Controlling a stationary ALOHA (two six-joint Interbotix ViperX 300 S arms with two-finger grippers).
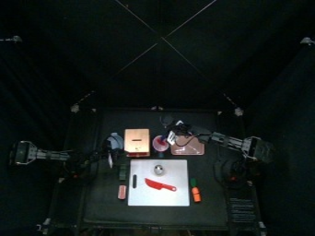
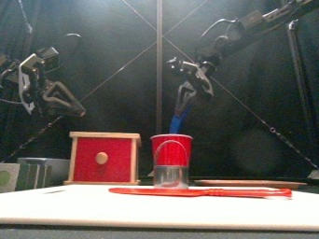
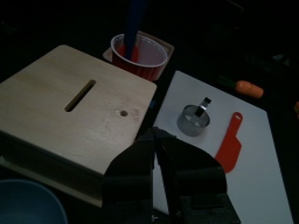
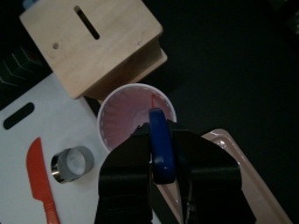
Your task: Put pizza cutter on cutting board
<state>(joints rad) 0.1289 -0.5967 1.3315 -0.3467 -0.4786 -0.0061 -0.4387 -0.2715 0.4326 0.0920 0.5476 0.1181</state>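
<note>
Cutting board (image 1: 164, 190): white, lower centre of the top view. Cookie cutter (image 3: 193, 119): silvery grey. Knife (image 1: 160, 184): red. Cup (image 4: 135, 114): red outside, pinkish inside. Item in the right tool (image 4: 162, 166): blue. Box (image 3: 70, 109): pale wood on top, red panel in front. Bench (image 1: 99, 207): black. Small stick (image 1: 196, 192): orange-red.
</note>
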